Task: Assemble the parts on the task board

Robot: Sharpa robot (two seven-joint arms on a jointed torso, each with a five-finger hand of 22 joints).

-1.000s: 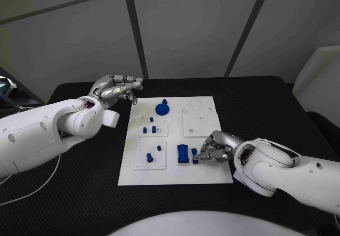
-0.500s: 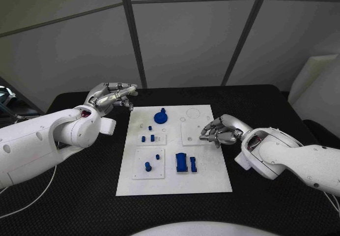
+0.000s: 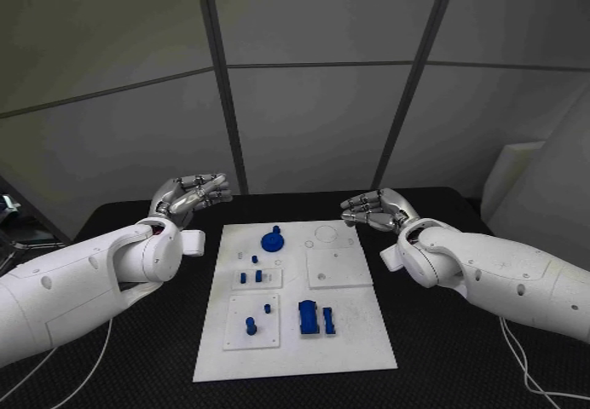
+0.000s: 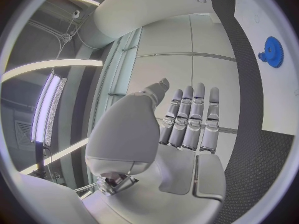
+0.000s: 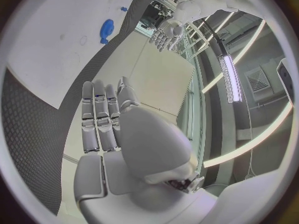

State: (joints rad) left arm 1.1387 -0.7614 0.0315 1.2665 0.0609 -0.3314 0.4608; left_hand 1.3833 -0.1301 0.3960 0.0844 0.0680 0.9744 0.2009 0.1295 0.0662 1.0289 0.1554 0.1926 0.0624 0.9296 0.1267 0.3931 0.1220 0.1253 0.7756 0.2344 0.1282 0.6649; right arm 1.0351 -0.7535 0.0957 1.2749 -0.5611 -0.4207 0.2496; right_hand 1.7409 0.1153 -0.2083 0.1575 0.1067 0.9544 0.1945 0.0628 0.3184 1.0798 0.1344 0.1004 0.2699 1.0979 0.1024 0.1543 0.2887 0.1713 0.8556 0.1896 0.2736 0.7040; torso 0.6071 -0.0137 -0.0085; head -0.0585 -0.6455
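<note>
The white task board lies in the middle of the black table. A blue gear stands near its far end, also visible in the left wrist view and the right wrist view. A larger blue block with a narrow blue piece beside it sits on the near right part. Small blue pegs stand on the left inset plates. My left hand hovers beyond the board's far left corner, fingers straight and empty. My right hand hovers beyond the far right corner, fingers straight and empty.
The black table extends on both sides of the board. A white object stands at the table's far right. Grey wall panels rise behind the table.
The camera has tilted up. My right hand has moved from over the right inset plate to beyond the board's far right corner, fingers straightening. My left hand barely moved.
</note>
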